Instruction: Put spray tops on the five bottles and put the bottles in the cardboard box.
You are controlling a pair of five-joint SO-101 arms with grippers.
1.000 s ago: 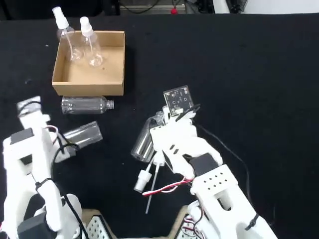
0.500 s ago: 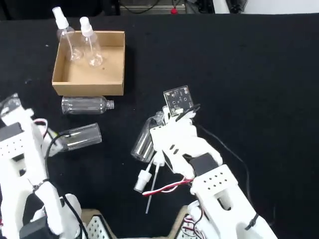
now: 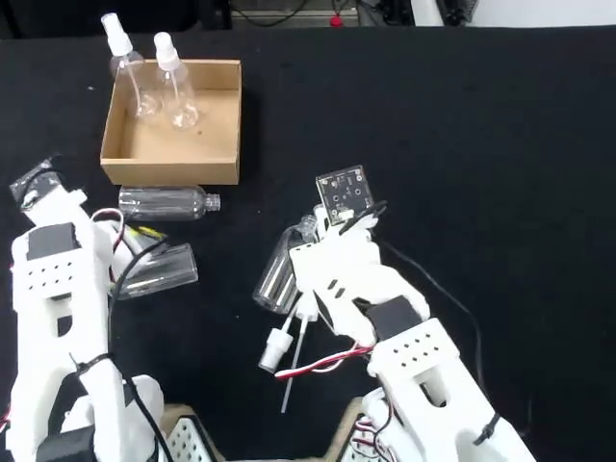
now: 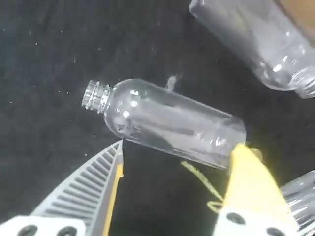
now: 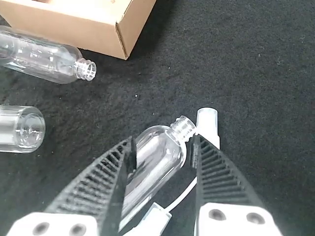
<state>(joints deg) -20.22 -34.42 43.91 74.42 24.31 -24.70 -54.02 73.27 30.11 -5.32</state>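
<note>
Two clear bottles with white spray tops (image 3: 168, 58) stand in the cardboard box (image 3: 221, 115). A capless bottle (image 3: 168, 202) (image 5: 47, 56) (image 4: 261, 39) lies in front of the box. A second capless bottle (image 3: 159, 269) (image 4: 167, 120) lies on the black table under my left gripper (image 3: 135, 252) (image 4: 178, 147), which is open above it. My right gripper (image 3: 294, 274) (image 5: 162, 141) is open and straddles a third lying bottle (image 3: 274, 274) (image 5: 152, 162). One loose spray top (image 5: 209, 125) lies by that bottle's neck. Another spray top (image 3: 277, 348) (image 5: 152, 216) lies near its base.
The black table cloth (image 3: 481, 144) stretches free to the right and back. The box stands at the back left. The left arm's white body (image 3: 58, 318) rises along the left front, and the right arm (image 3: 404, 337) fills the front middle.
My left arm swung out to the left, then came back right over the lying bottle, which shifted slightly. The right arm and its bottle have stayed still.
</note>
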